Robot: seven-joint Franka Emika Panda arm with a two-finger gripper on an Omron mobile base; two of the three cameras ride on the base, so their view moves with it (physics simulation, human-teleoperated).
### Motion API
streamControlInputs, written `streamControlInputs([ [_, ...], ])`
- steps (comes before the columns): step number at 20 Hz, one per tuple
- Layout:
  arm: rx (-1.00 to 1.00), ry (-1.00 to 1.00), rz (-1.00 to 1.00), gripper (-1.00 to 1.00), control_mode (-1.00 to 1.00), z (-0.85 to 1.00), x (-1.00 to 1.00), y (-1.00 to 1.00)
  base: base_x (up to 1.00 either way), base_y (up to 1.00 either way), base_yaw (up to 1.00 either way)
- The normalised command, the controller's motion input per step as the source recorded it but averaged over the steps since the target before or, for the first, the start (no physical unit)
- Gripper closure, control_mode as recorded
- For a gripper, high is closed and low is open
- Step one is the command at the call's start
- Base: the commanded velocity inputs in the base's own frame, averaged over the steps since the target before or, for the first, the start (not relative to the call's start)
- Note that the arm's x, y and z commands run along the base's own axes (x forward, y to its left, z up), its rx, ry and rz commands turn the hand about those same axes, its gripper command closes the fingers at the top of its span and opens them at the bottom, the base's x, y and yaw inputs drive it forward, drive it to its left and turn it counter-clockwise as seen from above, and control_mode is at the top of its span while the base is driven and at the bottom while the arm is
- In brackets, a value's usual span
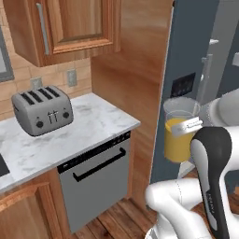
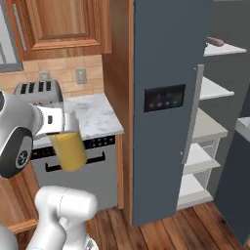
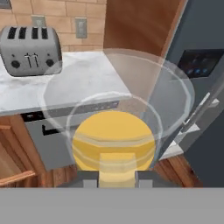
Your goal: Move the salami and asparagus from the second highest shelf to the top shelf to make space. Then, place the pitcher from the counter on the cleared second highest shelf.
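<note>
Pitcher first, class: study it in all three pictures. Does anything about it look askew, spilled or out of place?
Nothing spilled. The pitcher hangs in mid-air off the counter, clamped at its handle by the gripper. It stands roughly upright, slightly tilted in the right base view, and the yellow liquid stays inside.

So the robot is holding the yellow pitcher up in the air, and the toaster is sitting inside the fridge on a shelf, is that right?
Not quite. The pitcher is indeed held up off the floor, but the toaster sits on the marble counter, not in the fridge. The left base view shows it there, under the wooden wall cabinet.
</note>
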Motion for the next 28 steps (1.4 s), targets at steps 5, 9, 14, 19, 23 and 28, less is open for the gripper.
streamControlInputs([
  [5, 0.00, 0.00, 0.00, 1.00, 1.00, 0.00, 0.00, 0.00, 0.01, -0.74, -0.25],
  [9, 0.00, 0.00, 0.00, 1.00, 1.00, 0.00, 0.00, 0.00, 0.23, -0.68, -0.18],
  [14, 0.00, 0.00, 0.00, 1.00, 1.00, 0.00, 0.00, 0.00, 0.48, -0.56, -0.07],
  [19, 0.00, 0.00, 0.00, 1.00, 1.00, 0.00, 0.00, 0.00, 0.56, -0.44, -0.01],
  [23, 0.00, 0.00, 0.00, 1.00, 1.00, 0.00, 0.00, 0.00, 0.54, -0.41, 0.00],
  [28, 0.00, 0.00, 0.00, 1.00, 1.00, 0.00, 0.00, 0.00, 0.52, -0.28, 0.00],
])
